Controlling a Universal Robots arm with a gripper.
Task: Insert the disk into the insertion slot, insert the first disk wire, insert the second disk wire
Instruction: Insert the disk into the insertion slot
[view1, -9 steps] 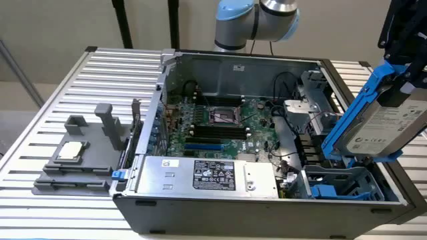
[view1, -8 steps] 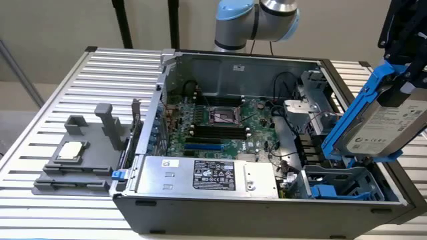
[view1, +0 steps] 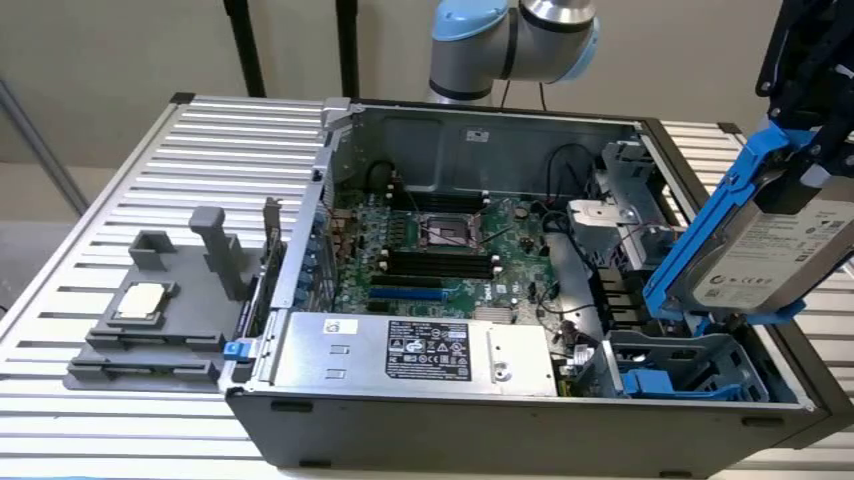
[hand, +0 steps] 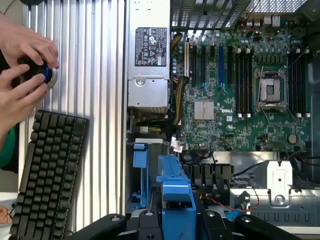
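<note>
Step in hand: the first one, getting the disk into the slot; judged from the disk being in the air and the slot bare.
Gripper: the gripper (view1: 811, 150) hung over the case's edge on the exterior view's right, its fingers clamped on the disk.
Disk: the disk (view1: 781, 250), in its blue frame, was held well tilted with the white label facing outward; its lower end sat just above the slot without touching it.
Slot: the slot (view1: 687, 365) lay in the case's near corner on the exterior view's right, with blue rails inside and nothing in it.
Case: the computer case (view1: 534, 420) lay open on the desk (view1: 120, 180), near the desk's middle, with the circuit board (view1: 441, 250) on its floor and the power supply (view1: 427, 350) along its near wall.
Wires: thin red and black wires (hand: 225, 202) lay beside the slot; neither disk wire could be counted as plugged in, since the disk was not seated.
What seating called for: by my reading, the disk had to be brought level, squared to the blue rails and lowered straight, because a tilted entry would likely catch on the slot's walls.
Stand: a grey stand (view1: 160, 310) sat by the desk's edge on the exterior view's left, well apart from the work.
Person: a person's hands (hand: 27, 47) rested on a round knob (hand: 42, 72) beside a keyboard (hand: 47, 170).
</note>
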